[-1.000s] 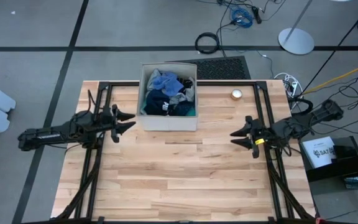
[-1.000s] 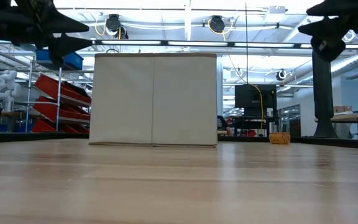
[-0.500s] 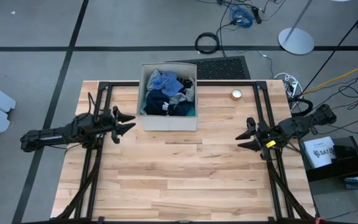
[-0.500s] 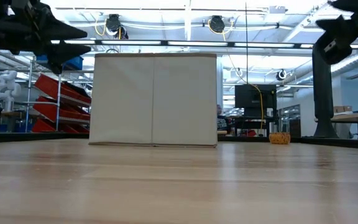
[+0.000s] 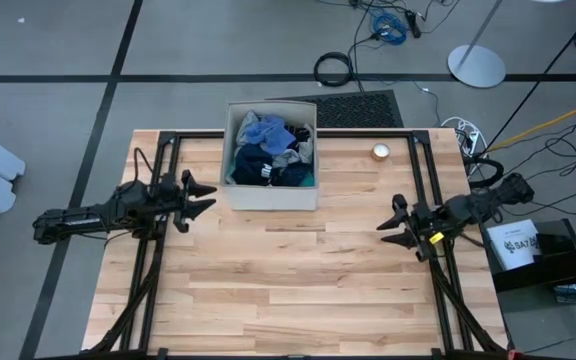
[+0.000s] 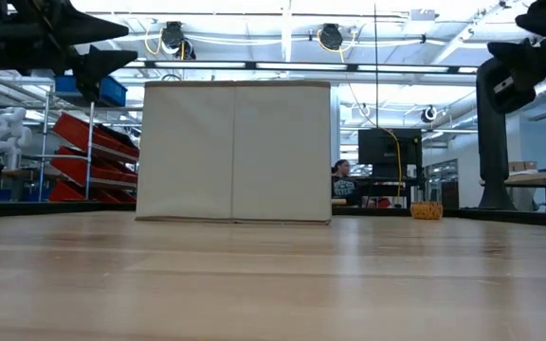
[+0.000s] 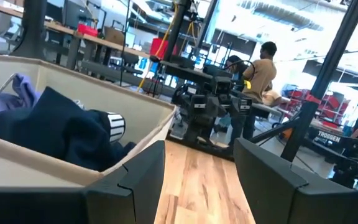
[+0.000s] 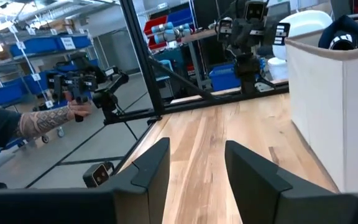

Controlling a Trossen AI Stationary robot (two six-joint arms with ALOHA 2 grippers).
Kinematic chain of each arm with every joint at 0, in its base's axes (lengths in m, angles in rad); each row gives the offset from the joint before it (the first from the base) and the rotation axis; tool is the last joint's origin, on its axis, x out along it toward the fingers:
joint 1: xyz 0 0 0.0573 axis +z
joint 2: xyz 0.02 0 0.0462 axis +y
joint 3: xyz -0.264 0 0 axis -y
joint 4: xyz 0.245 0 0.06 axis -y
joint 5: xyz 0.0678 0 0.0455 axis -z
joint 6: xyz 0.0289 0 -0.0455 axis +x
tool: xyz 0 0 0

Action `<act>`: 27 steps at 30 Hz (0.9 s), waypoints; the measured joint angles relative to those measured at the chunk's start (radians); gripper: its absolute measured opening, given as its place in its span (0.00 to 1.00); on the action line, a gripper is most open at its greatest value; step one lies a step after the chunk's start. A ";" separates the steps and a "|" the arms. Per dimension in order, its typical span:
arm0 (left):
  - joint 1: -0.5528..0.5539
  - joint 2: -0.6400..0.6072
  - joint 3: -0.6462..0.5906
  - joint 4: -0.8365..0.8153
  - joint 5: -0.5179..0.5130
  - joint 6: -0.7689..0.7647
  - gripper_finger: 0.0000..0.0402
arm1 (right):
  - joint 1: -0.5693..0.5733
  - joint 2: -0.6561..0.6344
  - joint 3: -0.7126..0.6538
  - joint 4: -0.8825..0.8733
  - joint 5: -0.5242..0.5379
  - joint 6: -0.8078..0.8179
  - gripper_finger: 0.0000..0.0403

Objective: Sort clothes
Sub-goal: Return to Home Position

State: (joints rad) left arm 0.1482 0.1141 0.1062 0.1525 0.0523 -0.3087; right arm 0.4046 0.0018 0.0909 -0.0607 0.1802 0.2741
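Clothes [image 5: 271, 150] heaped in beige box [image 5: 271, 196], upper centre, high view | left end effector [image 5: 206, 196] spread, empty, near box | right end effector [image 5: 388, 220] spread, empty, right of frame | risk: swinging left arm [image 5: 98, 214] may clip box.

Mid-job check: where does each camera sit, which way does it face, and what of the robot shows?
High view: above, straight down on the table; both arms, left gripper and right gripper open, flanking the box of clothes.
Low view: table height, level at the box's wall; arm tips in the upper corners.
Left wrist view: past the left fingers toward the box and the right arm.
Right wrist view: past the right fingers toward the box and the left arm.
Shared: every view shows the box.
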 joint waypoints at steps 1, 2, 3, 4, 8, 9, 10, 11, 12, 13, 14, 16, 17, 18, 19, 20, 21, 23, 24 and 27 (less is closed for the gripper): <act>0.000 0.000 0.000 -0.003 0.000 0.000 0.50 | 0.000 0.000 -0.009 0.011 0.000 0.000 0.35; 0.000 0.000 0.000 -0.002 0.001 -0.001 0.50 | 0.000 0.000 -0.016 0.026 0.000 0.000 0.36; 0.000 0.000 0.000 -0.002 0.001 -0.001 0.50 | -0.002 0.000 -0.022 0.037 0.000 -0.005 0.36; 0.000 0.000 0.000 -0.001 0.001 0.000 0.50 | -0.007 0.000 -0.030 0.043 -0.001 -0.011 0.36; 0.000 0.000 0.000 -0.002 0.002 0.000 0.50 | -0.088 0.001 -0.056 0.040 0.001 -0.008 0.36; 0.000 0.000 0.000 -0.002 0.002 0.000 0.50 | -0.119 0.002 -0.057 0.039 -0.013 0.000 0.36; 0.000 0.000 0.000 -0.002 0.002 0.000 0.50 | -0.155 0.001 -0.057 0.041 -0.037 0.008 0.36; 0.000 0.000 0.000 -0.002 0.002 0.000 0.50 | -0.192 0.001 -0.057 0.041 -0.073 0.010 0.35; 0.000 0.000 0.000 -0.002 0.002 0.000 0.50 | -0.230 0.001 -0.057 0.040 -0.118 0.012 0.36; 0.000 0.000 0.000 -0.002 0.002 0.000 0.50 | -0.267 0.001 -0.057 0.035 -0.159 0.013 0.36; 0.000 0.000 0.000 -0.002 0.003 0.000 0.50 | -0.306 0.001 -0.057 0.027 -0.198 0.014 0.36; 0.000 0.000 0.000 -0.003 0.019 0.000 0.50 | -0.373 0.005 -0.057 0.027 -0.249 0.005 0.36; 0.000 0.000 0.000 -0.003 0.033 0.000 0.50 | -0.399 0.008 -0.057 0.031 -0.271 -0.015 0.36; 0.000 0.000 0.000 -0.003 0.050 0.000 0.50 | -0.422 0.012 -0.057 0.035 -0.293 -0.041 0.35; 0.000 0.000 0.000 -0.003 0.066 0.001 0.50 | -0.440 0.019 -0.057 0.036 -0.312 -0.063 0.36; 0.000 0.000 0.000 -0.003 0.079 0.003 0.50 | -0.452 0.027 -0.057 0.036 -0.322 -0.079 0.35; 0.000 0.000 0.000 -0.003 0.087 0.005 0.50 | -0.460 0.035 -0.057 0.036 -0.323 -0.085 0.36; 0.000 0.000 0.000 -0.003 0.092 0.023 0.50 | -0.465 0.058 -0.057 0.036 -0.324 -0.086 0.35; 0.000 0.000 0.000 -0.003 0.092 0.032 0.50 | -0.465 0.072 -0.057 0.036 -0.323 -0.085 0.36; 0.000 0.000 0.000 -0.003 0.086 0.059 0.50 | -0.465 0.119 -0.056 0.036 -0.319 -0.081 0.35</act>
State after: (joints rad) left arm 0.1481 0.1143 0.1066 0.1498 0.1384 -0.2500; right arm -0.0605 0.1211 0.0345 -0.0250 -0.1387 0.1935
